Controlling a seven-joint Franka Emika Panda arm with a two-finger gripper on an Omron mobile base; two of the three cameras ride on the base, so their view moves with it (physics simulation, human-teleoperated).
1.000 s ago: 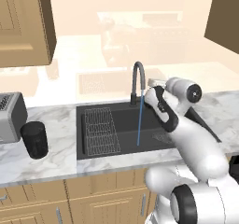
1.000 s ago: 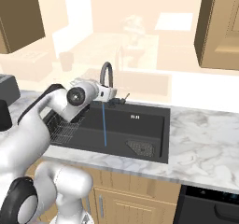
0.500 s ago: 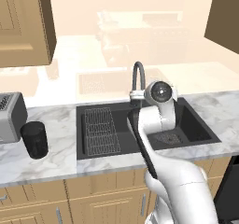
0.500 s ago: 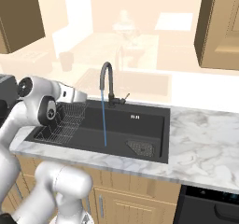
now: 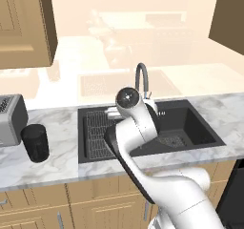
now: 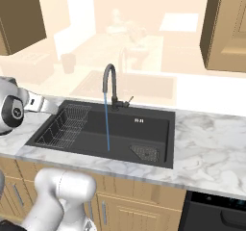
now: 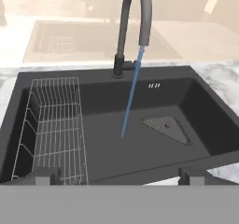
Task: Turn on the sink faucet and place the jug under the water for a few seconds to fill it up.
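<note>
Gripper (image 7: 116, 175): bottom edge of the hand view, two dark fingertips set wide apart, jaws released, nothing between them; it faces the sink from the near rim. Sink (image 7: 205, 120): wide black basin across the centre of the hand view, let into a marbled grey-white counter (image 5: 62, 128). Contents: wire rack (image 7: 56, 125) in the left part, triangular drain grate (image 7: 167, 126) right of centre, bare floor between. A small pale mark sits on the back wall beside the faucet base, too small to read. Water (image 7: 130, 97): thin blue stream falling from the spout to the basin floor between rack and grate. Sink faucet (image 7: 133, 27): dark gooseneck at the back rim, top centre of the hand view; side lever seen in the right base view. Jug (image 5: 35, 142): black cylinder standing upright on the counter, lower left of the left base view, well apart from the sink. Toaster (image 5: 12, 120): silver, just behind the jug at the left edge. Wooden cabinets (image 5: 26, 25) above, upper corners.
</note>
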